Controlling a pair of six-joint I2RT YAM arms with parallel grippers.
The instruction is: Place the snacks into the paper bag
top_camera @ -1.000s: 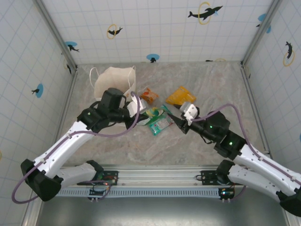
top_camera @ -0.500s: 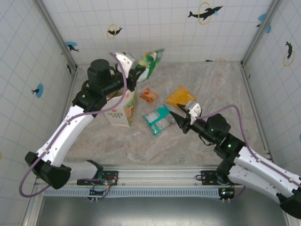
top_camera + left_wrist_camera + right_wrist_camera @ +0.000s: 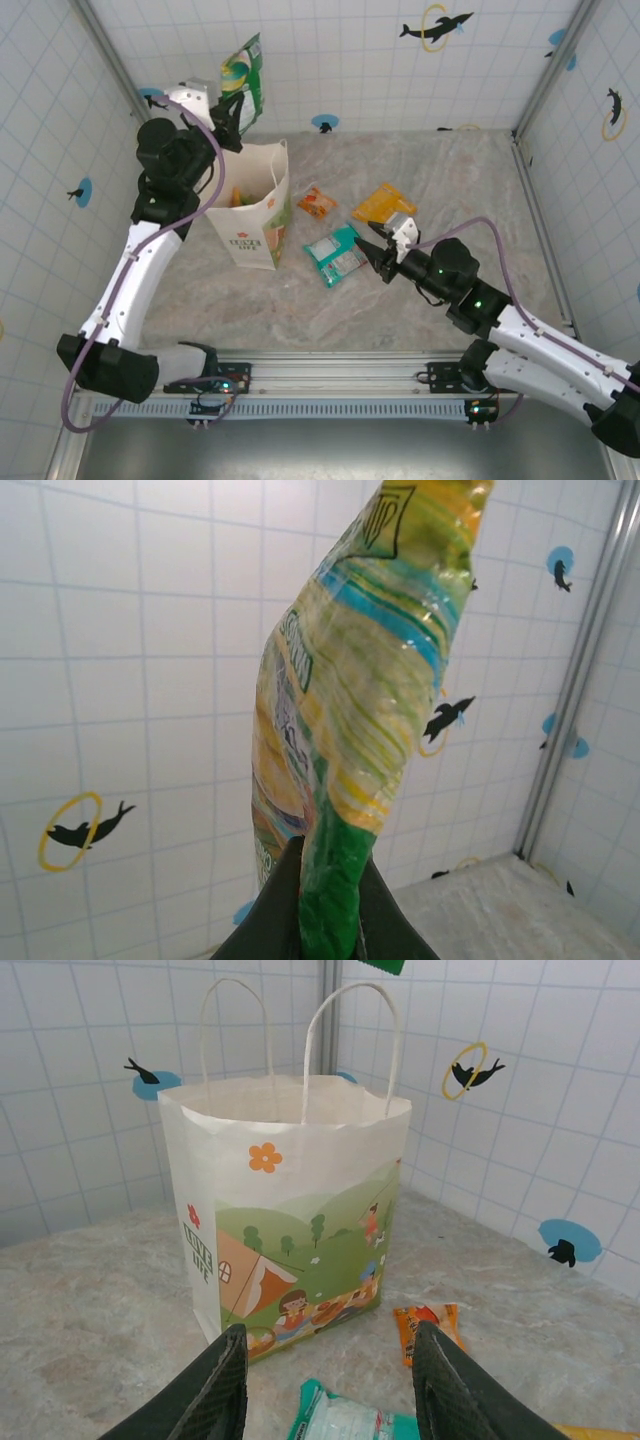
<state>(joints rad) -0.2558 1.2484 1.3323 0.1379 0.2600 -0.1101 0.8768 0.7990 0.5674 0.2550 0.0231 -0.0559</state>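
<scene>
Overhead, the left end effector (image 3: pixel 234 106) clamps the green packet (image 3: pixel 244 78) above the paper bag (image 3: pixel 246 236).

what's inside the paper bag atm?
Top view: a sliver of a yellow-green item shows inside the paper bag; its walls hide the rest. The green packet in the left hand is outside, held up.

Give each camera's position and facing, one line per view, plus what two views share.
Top external: fixed above and behind the arms, looking down at the table; both arms show, left gripper raised holding the green-and-yellow shiny snack packet, right gripper lower.
Left wrist: on the raised arm, facing the tiled wall; its fingers pinch that packet.
Right wrist: well above the table, facing the tall white paper bag; its open fingers frame it.
Shared: top external and right wrist both show the bag and the small orange packet.
</scene>
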